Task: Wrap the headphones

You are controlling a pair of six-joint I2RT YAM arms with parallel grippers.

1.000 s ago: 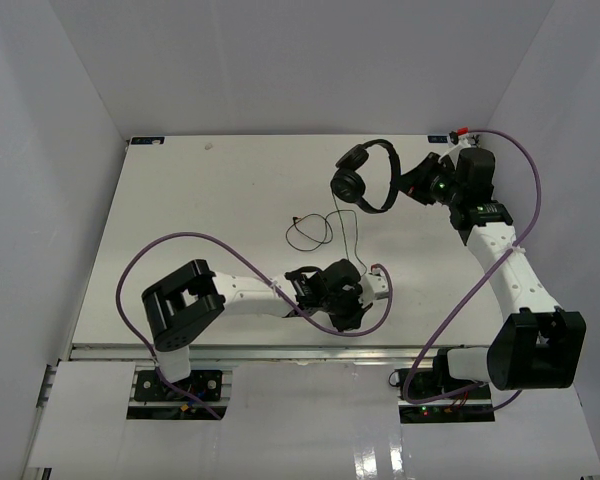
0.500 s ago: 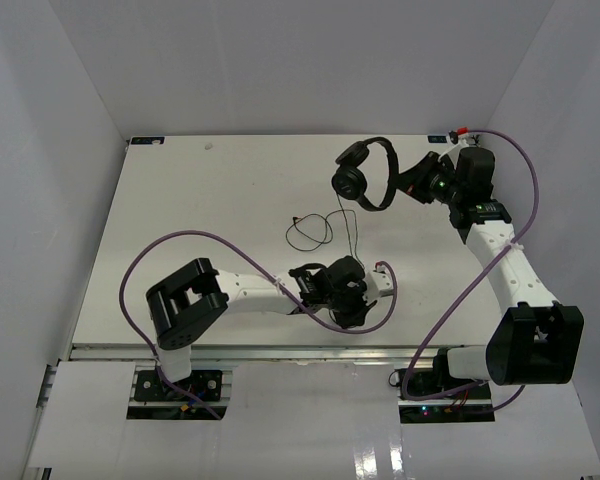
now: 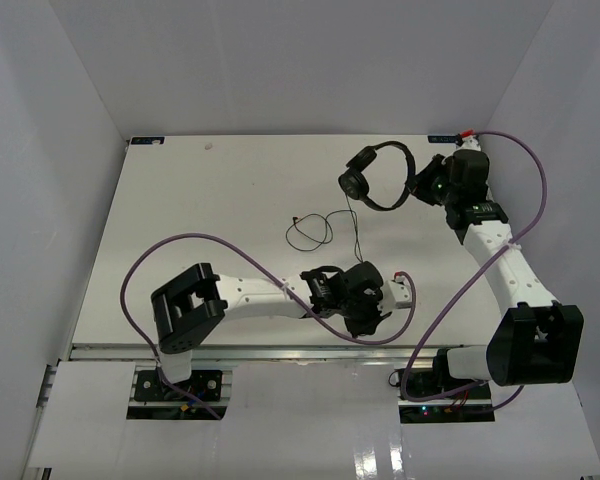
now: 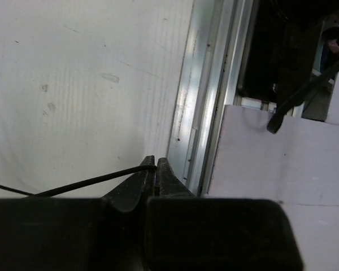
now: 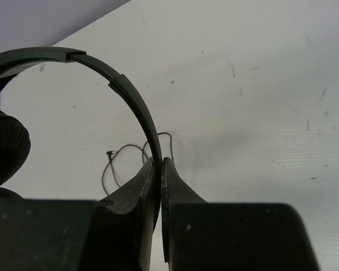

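In the right wrist view parts of both earcups show, and the left edge cuts them off. From above, the thin cable (image 4: 90, 182) is hard to follow where it nears the left tool (image 4: 156, 162), and the tips of both tools are hard to make out there.

There are two arms, the left arm (image 3: 250, 297) and the right arm (image 3: 510, 265), each with one tool. There is one pair of headphones (image 3: 353, 184).

The headphones are small and black, with a thin curved headband (image 5: 139, 107), round padded cups and a long black cable that loops loosely on the white surface (image 3: 200, 200). They hang in the air above the surface, right of centre, where the right tool (image 5: 160, 165) is pinched tight on the headband. The left tool, near the metal rail (image 4: 206, 113) at the front edge, is almost closed, nipping the cable between its tips.
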